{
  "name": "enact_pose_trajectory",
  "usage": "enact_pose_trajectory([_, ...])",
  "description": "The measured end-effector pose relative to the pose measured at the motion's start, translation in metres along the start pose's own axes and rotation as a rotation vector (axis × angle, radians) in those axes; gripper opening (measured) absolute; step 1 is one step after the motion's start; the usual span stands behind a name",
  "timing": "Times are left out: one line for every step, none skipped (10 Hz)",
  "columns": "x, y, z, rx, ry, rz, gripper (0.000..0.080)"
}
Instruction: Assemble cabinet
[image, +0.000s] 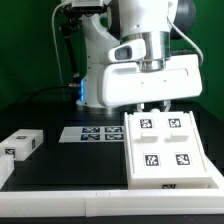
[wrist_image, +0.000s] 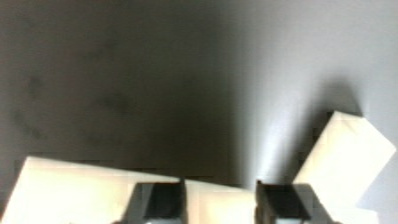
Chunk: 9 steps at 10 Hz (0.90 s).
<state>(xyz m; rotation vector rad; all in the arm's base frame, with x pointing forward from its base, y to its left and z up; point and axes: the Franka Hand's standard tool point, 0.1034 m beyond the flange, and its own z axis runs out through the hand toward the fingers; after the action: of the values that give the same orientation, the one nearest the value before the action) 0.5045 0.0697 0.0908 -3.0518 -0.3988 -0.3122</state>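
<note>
The cabinet (image: 165, 147) is a large white box that is tilted steeply up at the exterior view's right, with several square tags on its upper face. My gripper (image: 154, 107) hangs just above the box's far edge. In the wrist view my gripper (wrist_image: 221, 205) is mostly closed, and its two dark fingers (wrist_image: 157, 205) stand a little apart over a white face of the cabinet (wrist_image: 71, 190). Another white face (wrist_image: 347, 160) rises beside them. I cannot tell whether the fingers touch the box. One small white drawer block (image: 20, 143) with tags lies at the exterior view's left.
The marker board (image: 92, 133) lies flat on the black table between the block and the cabinet. The table's white raised border (image: 70, 198) runs along the front. The robot's white base (image: 100, 70) stands behind the marker board.
</note>
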Motion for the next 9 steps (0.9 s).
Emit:
enact_pose_trajectory([0.007,0.002,-0.010,-0.002,-0.002,-0.004,0.0181])
enact_pose_trajectory([0.013,0.003,-0.017,-0.005,0.003,-0.005,0.0175])
enact_pose_trajectory([0.019,0.003,-0.025,-0.006,0.001,-0.008,0.0175])
enact_pose_trajectory([0.025,0.003,-0.032,-0.009,0.012,-0.010,0.0170])
enact_pose_trajectory([0.023,0.003,-0.029,-0.008,0.011,-0.010,0.0170])
enact_pose_trajectory([0.023,0.003,-0.029,-0.008,0.011,-0.010,0.0154])
enact_pose_trajectory([0.023,0.003,-0.029,-0.008,0.011,-0.010,0.0142])
enact_pose_trajectory([0.024,0.003,-0.030,-0.006,0.003,-0.010,0.0131])
enact_pose_trajectory([0.034,0.005,-0.035,-0.005,0.000,-0.010,0.0131])
